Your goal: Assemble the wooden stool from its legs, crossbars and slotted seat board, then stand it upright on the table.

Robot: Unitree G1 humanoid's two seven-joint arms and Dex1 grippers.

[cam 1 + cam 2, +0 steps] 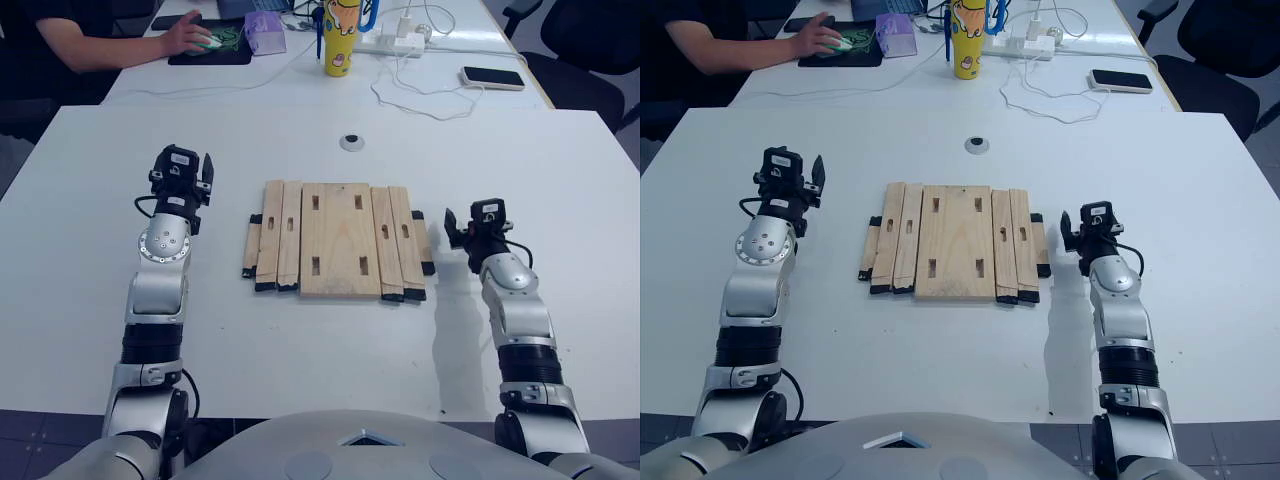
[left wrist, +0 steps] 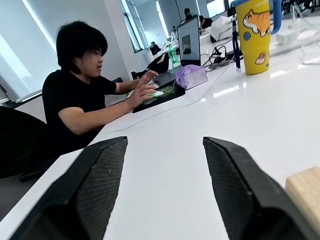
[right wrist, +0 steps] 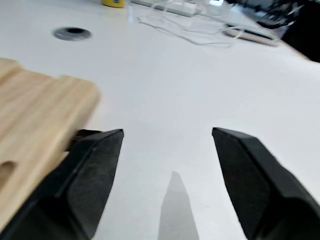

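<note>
White glossy table (image 1: 520, 160) w/ stool parts laid flat at its centre. Seat board (image 1: 339, 238): pale unfinished wood, oblong, four small rectangular slots cut through. L slats (image 1: 278, 235) lie against its left edge and R slats (image 1: 396, 243) against its right edge. These are long narrow bars, some slotted, w/ black caps at the ends; legs vs crossbars can't be told apart. L gripper (image 1: 188, 168) is left of the parts w/ a clear gap, jaws wide, empty. R gripper (image 1: 462, 228) is just right of the R slats, jaws also wide, nothing btw them; its pads (image 3: 95, 175) are black and textured. Likely handling: the wood looks light, stiff, dry and not fragile, so the pads should get fair grip. The slats lie flush and packed side by side, so an outer one prob needs sliding clear first, then a pinch across its narrow width near mid-length. The board looks too wide to span; better taken at an edge, through its thickness.
</note>
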